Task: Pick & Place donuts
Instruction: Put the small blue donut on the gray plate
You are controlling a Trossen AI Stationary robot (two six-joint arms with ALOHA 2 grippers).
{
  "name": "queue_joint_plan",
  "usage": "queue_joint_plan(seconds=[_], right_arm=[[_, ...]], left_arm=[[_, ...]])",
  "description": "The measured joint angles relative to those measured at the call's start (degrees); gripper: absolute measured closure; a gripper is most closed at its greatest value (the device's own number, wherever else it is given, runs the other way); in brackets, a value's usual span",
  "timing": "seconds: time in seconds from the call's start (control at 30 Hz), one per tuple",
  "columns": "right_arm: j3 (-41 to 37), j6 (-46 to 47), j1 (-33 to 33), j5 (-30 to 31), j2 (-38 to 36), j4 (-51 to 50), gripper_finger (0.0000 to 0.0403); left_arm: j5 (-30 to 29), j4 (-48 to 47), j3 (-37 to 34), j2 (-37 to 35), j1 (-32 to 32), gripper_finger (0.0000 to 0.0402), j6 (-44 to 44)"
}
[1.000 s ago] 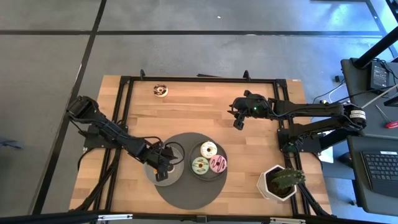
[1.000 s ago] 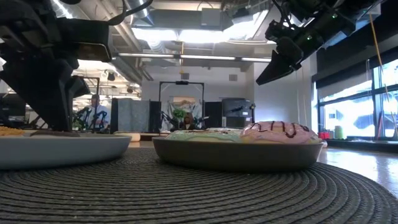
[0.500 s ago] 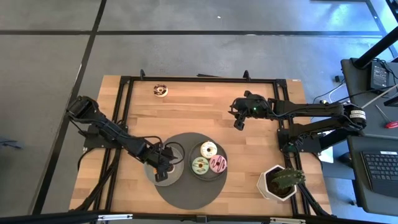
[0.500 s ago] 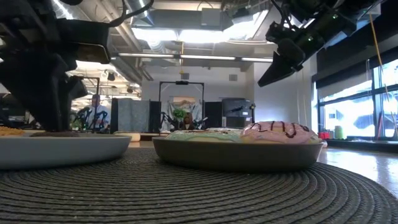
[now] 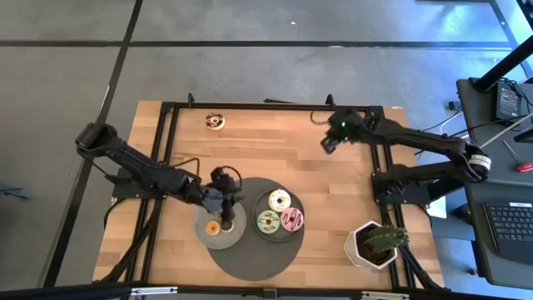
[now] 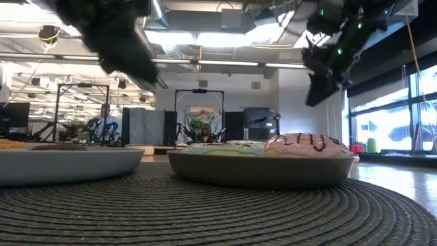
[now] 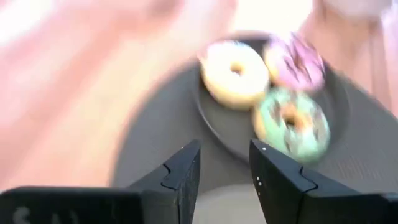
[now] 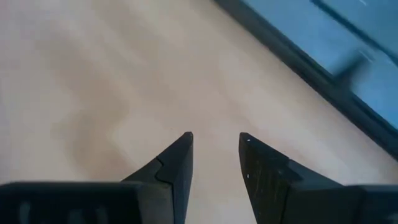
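In the high view my left gripper (image 5: pixel 225 197) hovers open and empty above the far rim of the left grey plate (image 5: pixel 218 239). A small orange donut (image 5: pixel 212 227) lies on that plate, with a dark donut (image 5: pixel 231 222) beside it. The right plate (image 5: pixel 277 234) holds cream (image 5: pixel 279 200), green (image 5: pixel 268 221) and pink (image 5: pixel 292 219) donuts, which also show past my left gripper (image 7: pixel 225 158): the cream donut (image 7: pixel 235 71), green donut (image 7: pixel 291 124) and pink donut (image 7: pixel 293 62). A chocolate-and-white donut (image 5: pixel 215 122) lies on the wood near the far edge. My right gripper (image 5: pixel 327 145) hangs open over bare wood, far right.
Both plates sit on a round dark woven mat (image 5: pixel 250 254). A white pot with a green plant (image 5: pixel 375 243) stands near the near right corner. A black frame rail (image 5: pixel 266 107) runs along the far edge. Bare wood lies under my right gripper (image 8: pixel 216 146).
My left gripper has risen from the left plate and swung a little toward the far edge; the orange donut now shows lying on the plate where it stood. My right gripper has moved toward the far edge.
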Motion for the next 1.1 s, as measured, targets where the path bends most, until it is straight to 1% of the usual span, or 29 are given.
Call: queue_joint_plan(seconds=[0.07, 0.13, 0.2, 0.3, 0.4, 0.6, 0.8, 0.97, 1.1], right_arm=[[-0.56, 1.68, -4.91, 0.04, 0.14, -1.37, 0.0271], [-1.42, 2.29, -9.72, -0.09, 0.48, -1.93, 0.0271], [-1.86, 1.23, -13.36, -0.20, 1.01, -1.81, 0.0271], [-1.99, 0.64, -15.94, -1.77, 1.45, -2.62, 0.0271], [-2.06, -1.59, -16.59, -3.23, 1.46, -3.22, 0.0271], [-2.78, 2.66, -16.59, 4.06, 3.27, -5.02, 0.0271], [-5.88, 4.33, -16.59, 4.76, 5.86, -2.96, 0.0271], [-7.03, 7.13, -16.76, 8.93, 7.96, -0.76, 0.0271], [-7.95, 7.36, -17.20, 7.24, 10.30, 1.58, 0.0271]], left_arm=[[-3.34, 1.69, 0.02, -0.92, 0.96, 0.0269, 1.40], [-5.30, 2.36, 0.02, -1.33, 1.93, 0.0269, 2.77], [-5.46, 3.07, 0.02, -1.33, 3.12, 0.0267, 4.29], [-3.72, 3.21, 0.02, -1.33, 4.94, 0.0266, 6.34], [-1.40, 3.16, 0.02, -1.33, 6.59, 0.0268, 7.08], [-1.08, 3.20, 0.01, -0.90, 8.19, 0.0272, 7.13], [-1.07, 3.24, 0.00, -0.70, 8.45, 0.0272, 6.72], [-1.00, 3.25, 0.00, -0.70, 8.43, 0.0268, 6.72], [-0.97, 3.21, 0.00, -0.70, 8.43, 0.0268, 6.82]])
